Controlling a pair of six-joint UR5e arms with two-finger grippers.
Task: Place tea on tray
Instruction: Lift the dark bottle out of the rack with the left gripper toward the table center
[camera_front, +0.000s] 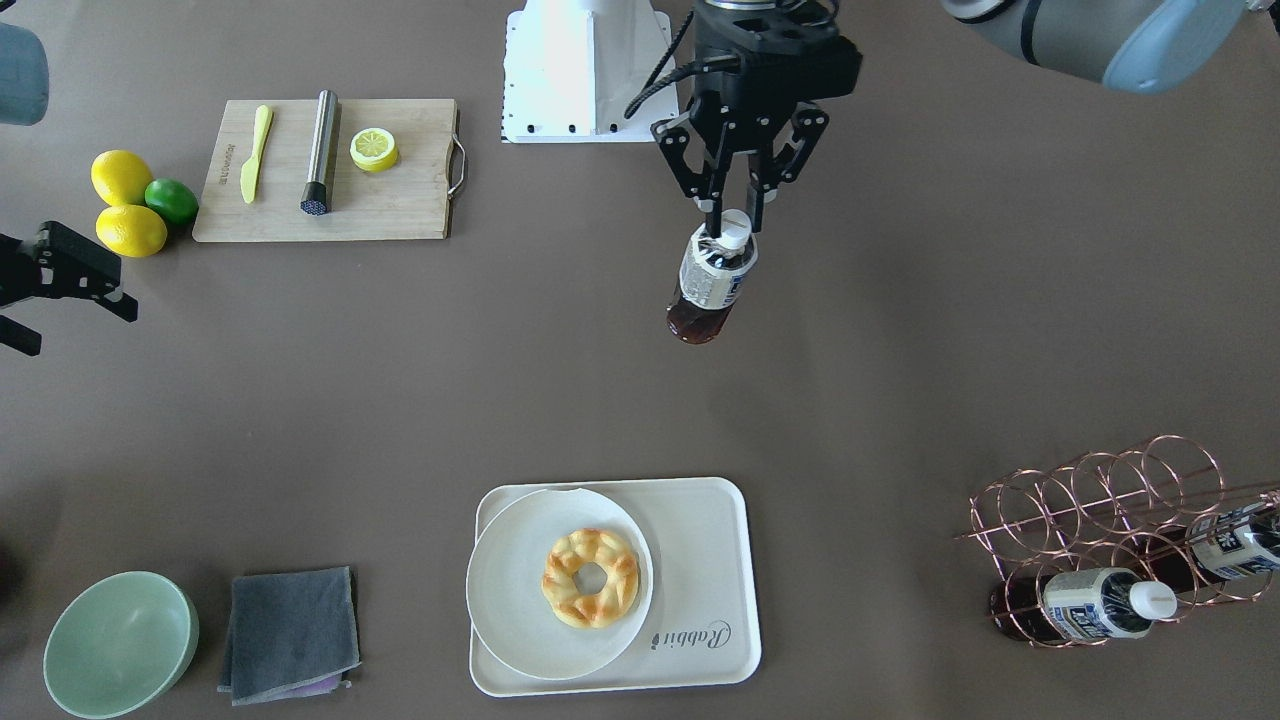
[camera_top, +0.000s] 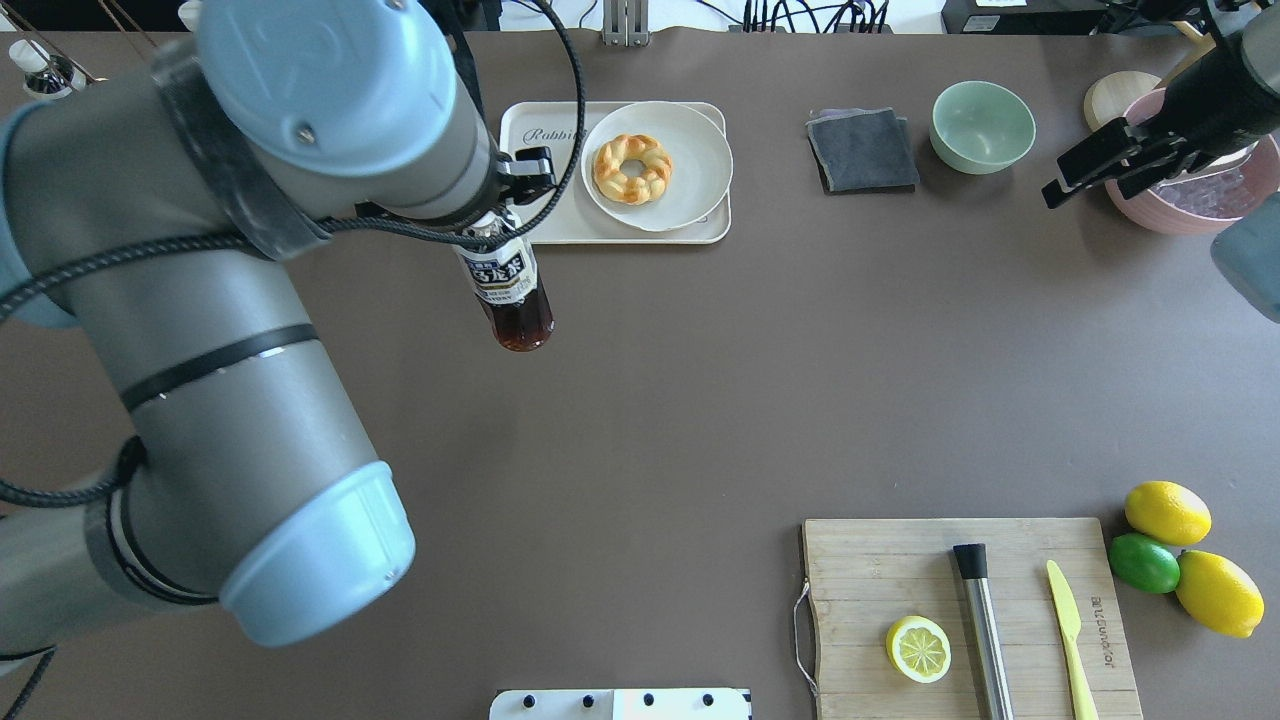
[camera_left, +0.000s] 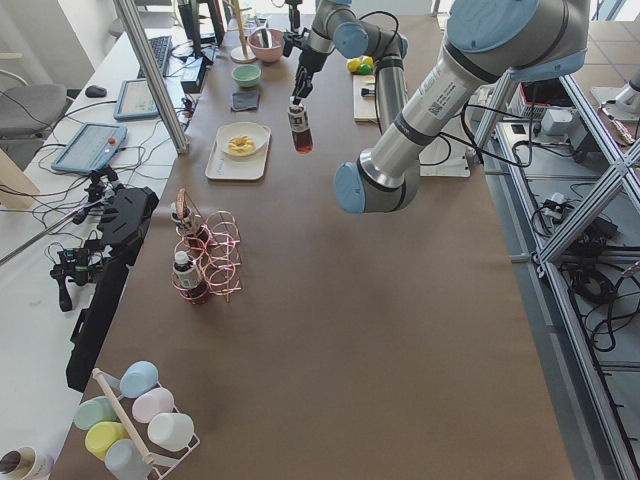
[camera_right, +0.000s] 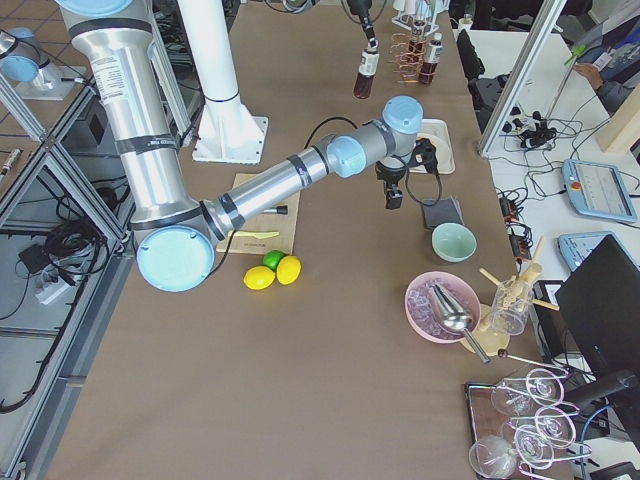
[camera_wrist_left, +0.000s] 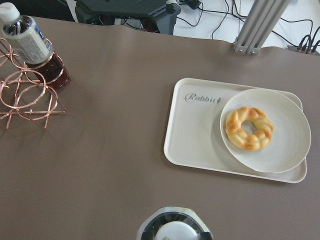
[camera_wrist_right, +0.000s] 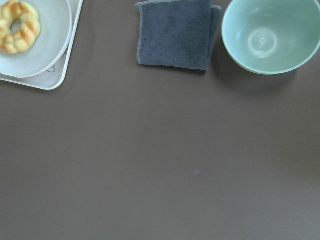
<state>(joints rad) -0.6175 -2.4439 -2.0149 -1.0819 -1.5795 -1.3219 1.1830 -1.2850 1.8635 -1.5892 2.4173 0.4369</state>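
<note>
One plate (camera_front: 510, 600), seemingly overhanging the tray (camera_front: 700, 540)

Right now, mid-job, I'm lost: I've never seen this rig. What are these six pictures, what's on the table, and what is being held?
These are two robot arms at one table, each ending in a two-finger gripper. One picture faces the robot, one looks over its shoulders, two look from the table's ends, and two come from wrist cameras. The left gripper is shut on the cap end of a tea bottle, hanging above bare table, short of the tray. The tray carries a plate with a ring pastry. The right gripper is open and empty. Elsewhere: a wire rack with two more bottles, a cutting board, bowl and cloth.
</note>
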